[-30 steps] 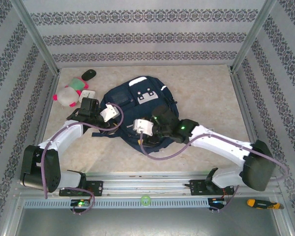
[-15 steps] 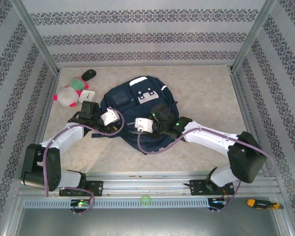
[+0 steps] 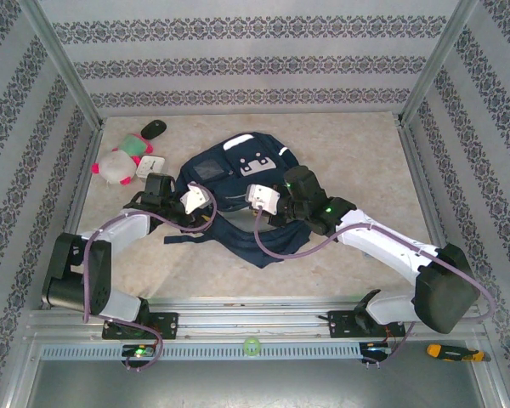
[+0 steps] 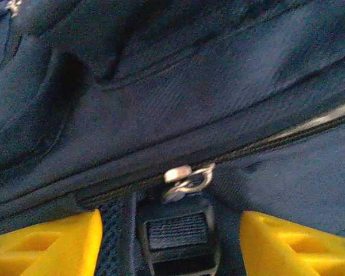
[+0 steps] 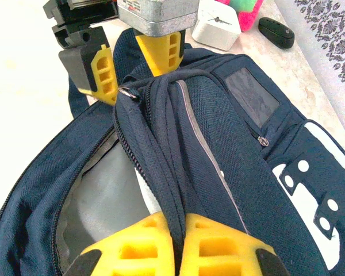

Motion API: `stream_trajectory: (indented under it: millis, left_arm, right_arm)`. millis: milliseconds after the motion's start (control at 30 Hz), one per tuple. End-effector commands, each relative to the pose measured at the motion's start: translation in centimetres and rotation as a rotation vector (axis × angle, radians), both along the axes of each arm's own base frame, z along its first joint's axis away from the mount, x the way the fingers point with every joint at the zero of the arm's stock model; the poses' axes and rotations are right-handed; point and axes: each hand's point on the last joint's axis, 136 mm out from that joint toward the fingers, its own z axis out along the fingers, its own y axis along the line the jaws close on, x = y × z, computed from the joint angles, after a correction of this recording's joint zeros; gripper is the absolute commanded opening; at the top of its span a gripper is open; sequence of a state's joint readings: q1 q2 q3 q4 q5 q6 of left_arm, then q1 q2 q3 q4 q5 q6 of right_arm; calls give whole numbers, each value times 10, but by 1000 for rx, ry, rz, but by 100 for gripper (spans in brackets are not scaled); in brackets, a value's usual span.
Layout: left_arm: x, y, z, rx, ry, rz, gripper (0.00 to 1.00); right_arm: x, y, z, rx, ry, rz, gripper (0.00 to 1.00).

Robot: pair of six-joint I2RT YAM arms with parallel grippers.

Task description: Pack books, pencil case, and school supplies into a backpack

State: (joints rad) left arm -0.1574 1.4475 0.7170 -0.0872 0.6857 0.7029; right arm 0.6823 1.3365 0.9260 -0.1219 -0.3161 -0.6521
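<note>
Backpack (image 5: 218,144) fabric inside right end effector (image 5: 178,244)

Pale walls (image 3: 238,59) with dark ornamental stripes and metal posts (image 3: 64,68) enclose a beige marbled tabletop (image 3: 357,161).

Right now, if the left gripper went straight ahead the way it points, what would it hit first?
Most likely the backpack: its silver zip pull and black buckle sit just ahead of the left gripper, between its fingers. Depth is unclear.
</note>
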Motion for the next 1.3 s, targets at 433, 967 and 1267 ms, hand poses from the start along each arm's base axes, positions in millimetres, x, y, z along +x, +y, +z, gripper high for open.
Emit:
stream_trajectory:
  millis: [433, 967, 1267]
  left_arm:
    - [19, -28, 34, -161, -51, 25, 20]
    - [-32, -58, 35, -104, 65, 90, 0]
    - [-44, -57, 35, -133, 114, 206, 0]
  right_arm:
    - [11, 1, 11, 79, 11, -51, 0]
    - [25, -18, -34, 11, 110, -199, 0]
    - [-27, -58, -27, 261, 644, -590, 71]
